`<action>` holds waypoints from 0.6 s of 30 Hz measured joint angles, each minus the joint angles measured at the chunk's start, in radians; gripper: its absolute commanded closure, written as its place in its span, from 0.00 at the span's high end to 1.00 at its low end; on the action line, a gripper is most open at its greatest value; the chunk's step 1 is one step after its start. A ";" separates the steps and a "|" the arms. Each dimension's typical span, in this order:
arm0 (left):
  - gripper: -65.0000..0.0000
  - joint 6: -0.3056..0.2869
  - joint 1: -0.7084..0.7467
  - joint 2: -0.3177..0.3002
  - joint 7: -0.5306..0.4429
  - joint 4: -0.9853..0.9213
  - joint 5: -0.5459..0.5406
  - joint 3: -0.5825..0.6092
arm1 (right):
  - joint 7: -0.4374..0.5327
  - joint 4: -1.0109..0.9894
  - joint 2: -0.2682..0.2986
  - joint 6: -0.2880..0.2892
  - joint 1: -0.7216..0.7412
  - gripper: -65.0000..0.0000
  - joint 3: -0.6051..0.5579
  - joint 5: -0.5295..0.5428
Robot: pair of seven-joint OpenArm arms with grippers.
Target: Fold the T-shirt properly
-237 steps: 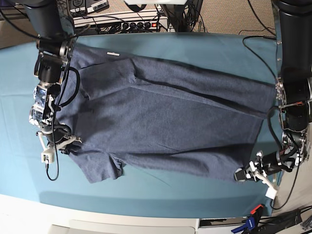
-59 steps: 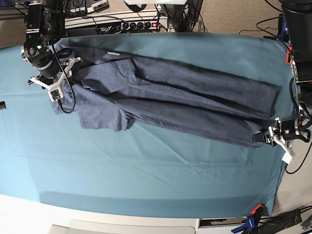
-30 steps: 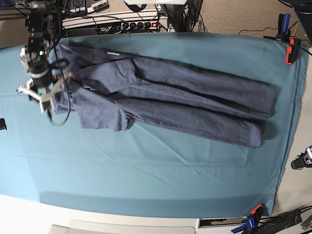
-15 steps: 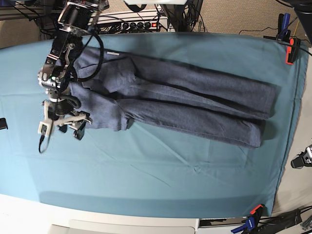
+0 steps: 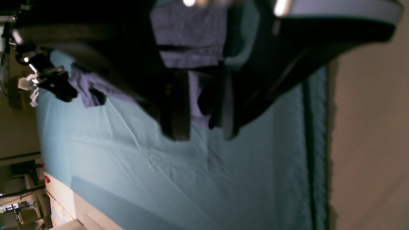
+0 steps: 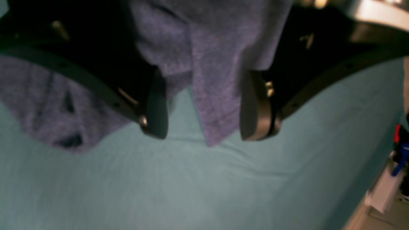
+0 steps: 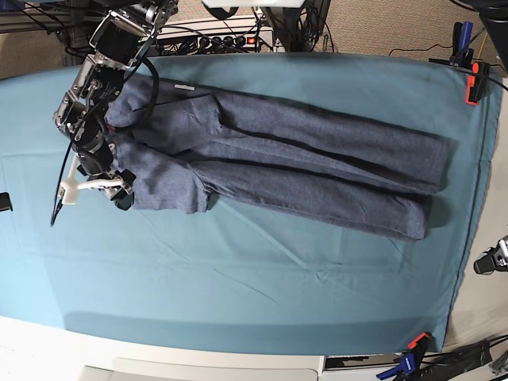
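1. The T-shirt (image 7: 278,171) lies on the teal table cloth (image 7: 262,278) as a long, narrow band, already folded lengthwise, with its collar end under the right arm and its hem end far off toward the other side of the table.

2. The right gripper (image 6: 204,111) stands with its jaws wide apart, empty. In the right wrist view a tongue of the shirt's edge (image 6: 214,95) lies between the two fingertips (image 6: 254,108), with bare cloth just beyond them. Neither pad seems to press the fabric yet.

3. The left gripper (image 5: 199,127) hangs off the table's far end, well apart from the shirt. Its jaws stand parted with nothing between them; only the hem end of the shirt shows far beyond the tips.

4. Judged from this, the step in hand is taking hold of the sleeve-side corner for the next fold.

5. To do it well, the right gripper should settle low enough for the lower jaw to slip beneath every layer at the edge, not only the top one.

6. The jaws should close on the edge itself, since a bite further in would bunch the layers.

7. The table cloth sits directly below the tips, so a shallow, sliding approach should avoid pinching it along with the shirt.
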 measured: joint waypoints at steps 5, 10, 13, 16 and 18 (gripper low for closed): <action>0.30 0.000 0.000 0.000 0.000 0.000 0.000 0.000 | 0.002 -0.075 0.002 0.002 0.045 0.57 -0.001 0.006; 0.30 0.000 0.000 0.000 0.000 0.000 0.000 0.000 | 0.000 -0.092 0.001 0.004 0.058 0.57 -0.001 0.012; 0.30 0.000 0.000 0.000 0.000 0.000 0.000 0.000 | -0.019 -0.092 0.002 0.004 0.063 0.57 -0.001 0.012; 0.30 0.000 0.000 0.003 0.000 0.000 0.000 0.000 | -0.031 -0.092 0.006 0.004 0.063 0.57 -0.035 0.015; 0.30 0.000 0.000 0.006 0.000 0.000 0.000 0.000 | -0.036 -0.092 0.009 0.004 0.063 0.57 -0.085 0.015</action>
